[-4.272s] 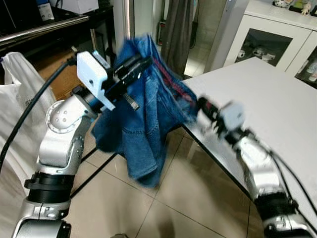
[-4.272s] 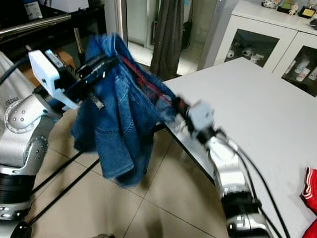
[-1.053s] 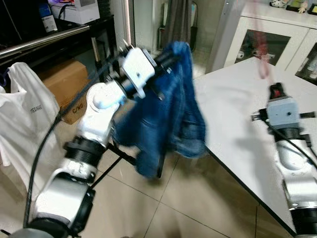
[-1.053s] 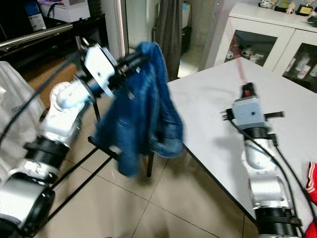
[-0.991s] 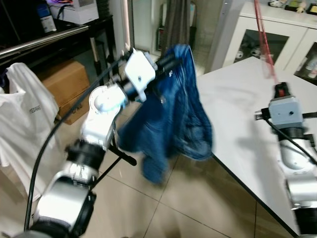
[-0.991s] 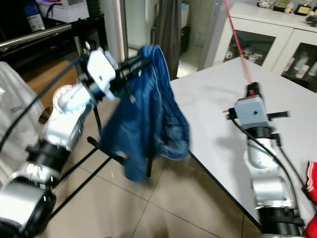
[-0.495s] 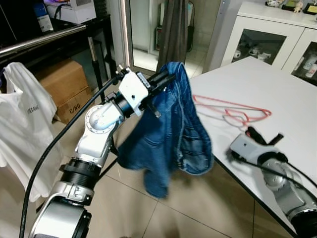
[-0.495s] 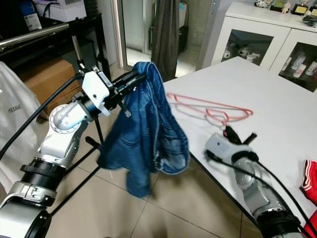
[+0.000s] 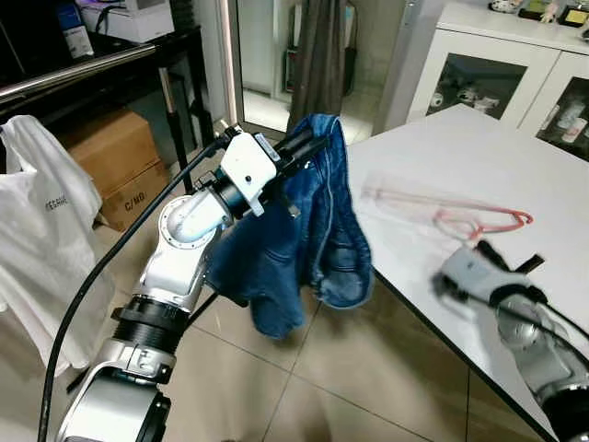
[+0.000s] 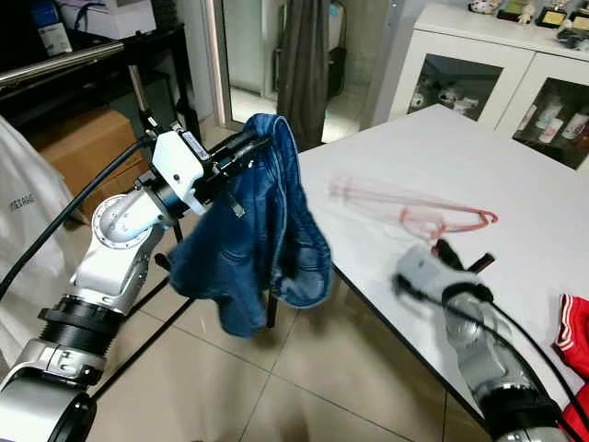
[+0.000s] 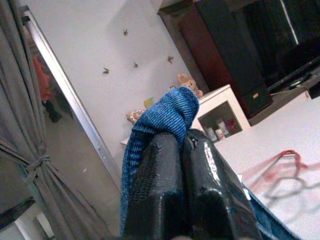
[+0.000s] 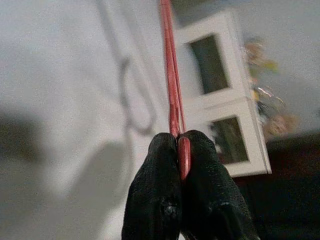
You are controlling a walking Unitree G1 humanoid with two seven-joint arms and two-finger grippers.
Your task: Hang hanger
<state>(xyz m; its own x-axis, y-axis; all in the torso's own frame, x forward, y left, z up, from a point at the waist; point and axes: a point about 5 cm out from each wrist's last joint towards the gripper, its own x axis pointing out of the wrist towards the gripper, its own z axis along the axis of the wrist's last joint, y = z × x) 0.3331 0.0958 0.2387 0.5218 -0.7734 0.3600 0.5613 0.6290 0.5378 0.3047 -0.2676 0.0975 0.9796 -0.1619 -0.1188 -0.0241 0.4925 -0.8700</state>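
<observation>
Blurrily, right claw (image 12: 179, 165) clamping red hanger (image 10: 414, 210) above table (image 10: 515, 175), left claw (image 11: 182, 150) pinching jeans (image 10: 276, 221)

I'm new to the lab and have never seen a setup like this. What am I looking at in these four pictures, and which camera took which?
This is a humanoid robot with two silver arms, each ending in a hand of two black fingers. The two wide pictures come from the stereo camera on its head, looking down and forward. The two close-ups come from cameras on the wrists, looking along the fingers.

The left hand is raised and shut on a pair of blue jeans that hangs over the tiled floor. The right hand is over the white table, shut on a red hanger, which is blurred in the head views. The right wrist view shows the fingers pinching its thin red wire.
</observation>
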